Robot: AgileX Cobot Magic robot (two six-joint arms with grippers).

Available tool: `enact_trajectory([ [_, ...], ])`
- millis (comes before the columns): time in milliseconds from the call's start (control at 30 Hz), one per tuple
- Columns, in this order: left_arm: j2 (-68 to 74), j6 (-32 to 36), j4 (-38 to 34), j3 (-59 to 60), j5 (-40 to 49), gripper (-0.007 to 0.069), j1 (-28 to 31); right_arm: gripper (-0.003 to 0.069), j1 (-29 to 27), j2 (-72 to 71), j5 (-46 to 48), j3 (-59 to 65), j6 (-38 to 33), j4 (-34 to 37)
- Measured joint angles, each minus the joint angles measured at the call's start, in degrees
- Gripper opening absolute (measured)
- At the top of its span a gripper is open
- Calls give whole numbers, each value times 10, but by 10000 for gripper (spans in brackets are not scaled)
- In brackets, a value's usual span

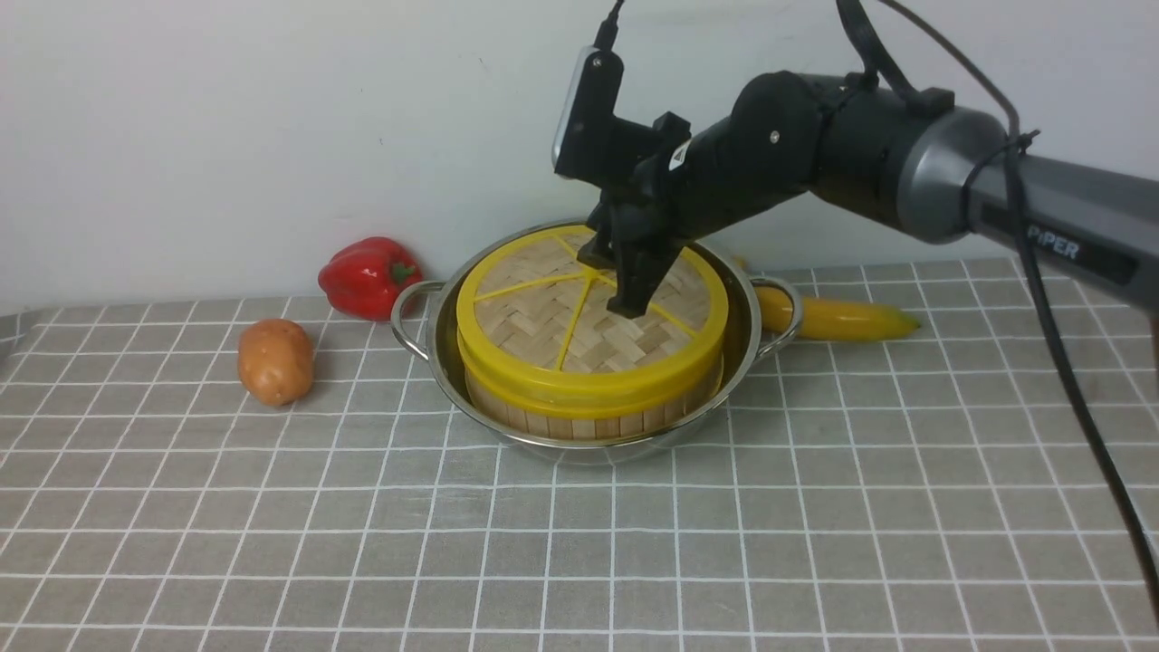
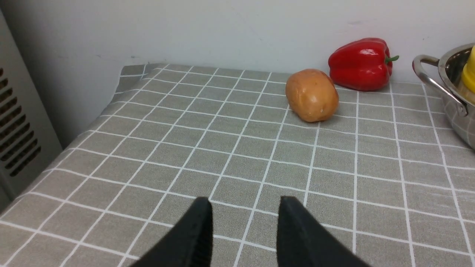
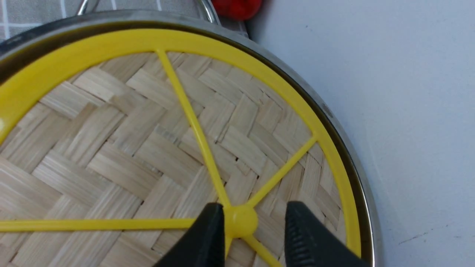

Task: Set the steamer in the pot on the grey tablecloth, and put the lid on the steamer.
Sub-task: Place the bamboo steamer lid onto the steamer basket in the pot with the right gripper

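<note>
Lid (image 1: 579, 312) of woven bamboo, yellow rim and spokes, atop steamer (image 1: 589, 412).

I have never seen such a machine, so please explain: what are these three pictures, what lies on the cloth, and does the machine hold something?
It is a robot with two arms. The front view looks forward from between them; the other two come from cameras on each wrist. On the grey tablecloth stands the pot with the steamer inside and the lid on top. A potato, a red pepper and a banana lie around it. The right gripper has its jaws open on either side of the lid's knob. The left gripper is open and holds nothing.
</note>
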Motion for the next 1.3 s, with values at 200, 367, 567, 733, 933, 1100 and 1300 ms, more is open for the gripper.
enact_trajectory([
  [200, 0, 0, 0, 0, 0, 243, 0, 253, 0, 0, 3, 0, 9, 10],
  [367, 0, 0, 0, 0, 0, 243, 0, 253, 0, 1, 32, 0, 26, 22],
  [567, 0, 0, 0, 0, 0, 243, 0, 253, 0, 12, 57, 0, 35, 24],
  [733, 0, 0, 0, 0, 0, 243, 0, 252, 0, 18, 71, -1, 39, 41],
  [933, 0, 0, 0, 0, 0, 243, 0, 251, 1, 21, 91, -5, 40, 49],
  [1100, 0, 0, 0, 0, 0, 243, 0, 251, 1, 21, 94, -5, 39, 50],
  [1300, 0, 0, 0, 0, 0, 243, 0, 251, 1, 21, 94, -5, 36, 50],
])
